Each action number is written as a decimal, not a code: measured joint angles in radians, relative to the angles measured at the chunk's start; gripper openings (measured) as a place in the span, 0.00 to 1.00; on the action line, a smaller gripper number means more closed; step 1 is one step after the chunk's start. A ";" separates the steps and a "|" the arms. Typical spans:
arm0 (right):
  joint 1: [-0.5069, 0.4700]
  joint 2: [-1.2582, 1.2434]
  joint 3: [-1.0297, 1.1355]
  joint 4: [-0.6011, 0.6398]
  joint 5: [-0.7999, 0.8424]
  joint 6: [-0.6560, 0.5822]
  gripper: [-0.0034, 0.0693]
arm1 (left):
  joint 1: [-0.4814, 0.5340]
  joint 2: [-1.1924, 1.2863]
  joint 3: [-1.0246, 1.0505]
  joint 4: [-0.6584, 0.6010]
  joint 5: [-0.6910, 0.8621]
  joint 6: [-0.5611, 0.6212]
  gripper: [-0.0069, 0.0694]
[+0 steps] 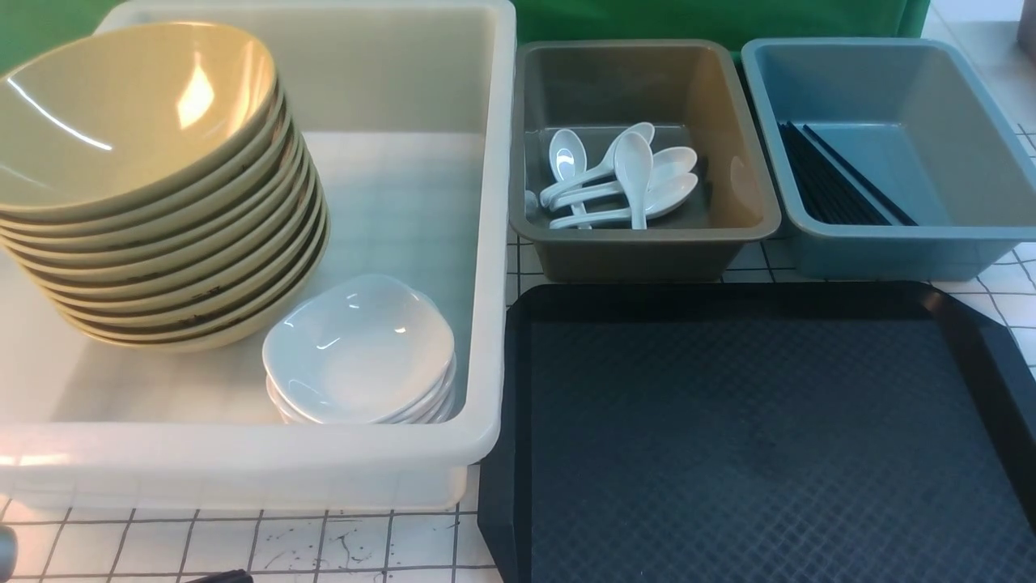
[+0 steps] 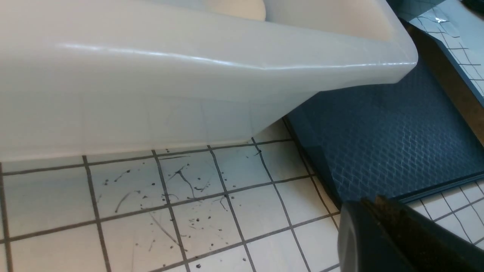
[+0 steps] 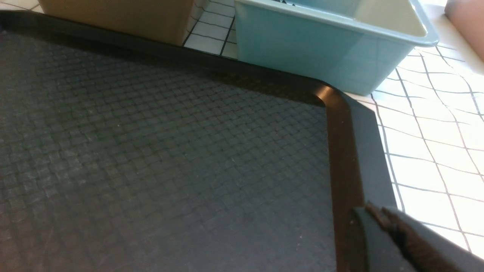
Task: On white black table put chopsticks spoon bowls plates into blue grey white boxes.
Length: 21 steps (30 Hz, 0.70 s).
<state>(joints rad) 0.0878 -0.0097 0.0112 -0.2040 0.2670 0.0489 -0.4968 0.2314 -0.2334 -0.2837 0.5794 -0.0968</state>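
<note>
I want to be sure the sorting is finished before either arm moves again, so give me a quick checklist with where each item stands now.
1. Black tray free of tableware: ok.
2. Yellow bowls and white plates stacked inside the white box: ok.
3. Spoons in the grey box: ok.
4. Chopsticks in the blue box: ok.
5. Nothing loose on the visible table: ok.
6. Left gripper and right gripper empty: ok, both are shut and nothing shows in them.

White box [image 1: 486, 243] cut off left; chopsticks' [image 1: 834, 182] ends hidden.
</note>
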 joint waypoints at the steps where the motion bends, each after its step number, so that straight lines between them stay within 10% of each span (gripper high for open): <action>1: 0.000 0.000 0.000 0.000 0.000 0.001 0.11 | 0.000 0.000 0.000 0.000 0.000 0.000 0.09; 10: 0.000 0.000 0.000 0.000 0.001 0.001 0.12 | 0.025 -0.024 0.076 0.006 -0.157 0.005 0.09; 16: 0.000 0.000 0.000 0.000 0.001 0.001 0.13 | 0.262 -0.177 0.231 0.006 -0.497 -0.012 0.09; 21: 0.000 0.000 0.000 0.000 0.002 0.002 0.13 | 0.424 -0.241 0.256 0.003 -0.417 -0.101 0.09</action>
<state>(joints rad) 0.0878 -0.0097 0.0112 -0.2040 0.2690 0.0505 -0.0724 -0.0098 0.0228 -0.2807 0.1620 -0.1973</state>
